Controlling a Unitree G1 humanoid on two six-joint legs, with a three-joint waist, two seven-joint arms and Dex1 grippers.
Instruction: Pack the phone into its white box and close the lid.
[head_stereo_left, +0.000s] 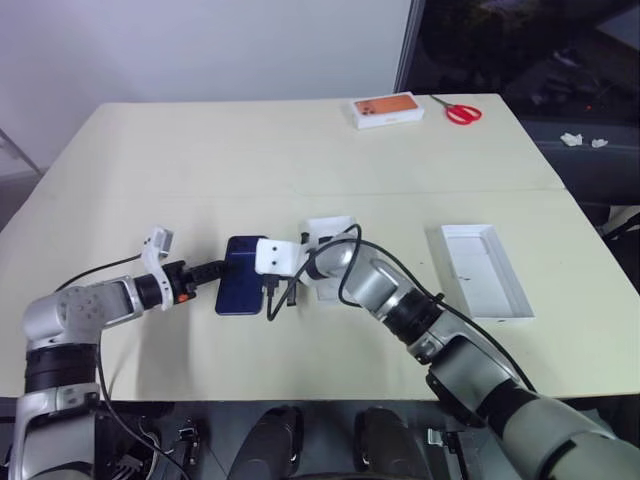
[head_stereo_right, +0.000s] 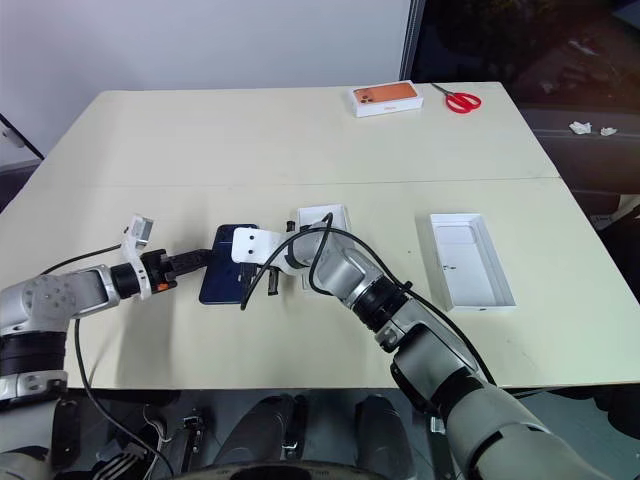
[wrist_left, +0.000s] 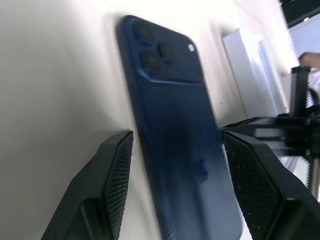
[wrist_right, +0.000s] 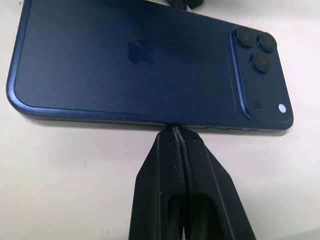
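The dark blue phone (head_stereo_left: 240, 275) lies flat on the cream table (head_stereo_left: 200, 170), back up, with its camera cluster (wrist_left: 160, 52) at the far end. My left gripper (head_stereo_left: 213, 271) is open at the phone's left side. In the left wrist view its two fingers (wrist_left: 117, 165) stand either side of the phone's near part. My right gripper (wrist_right: 175, 131) is shut, empty, with its tips against the phone's right long edge. The white box (head_stereo_left: 328, 228) sits just right of the phone, partly hidden by my right arm. The lid (head_stereo_left: 497, 287) lies open side up further right.
An orange-topped white box (head_stereo_left: 387, 109) and red scissors (head_stereo_left: 462, 112) lie at the table's far right edge. A black cable (head_stereo_left: 345, 262) loops over my right wrist. A seam (head_stereo_left: 150, 195) crosses the table.
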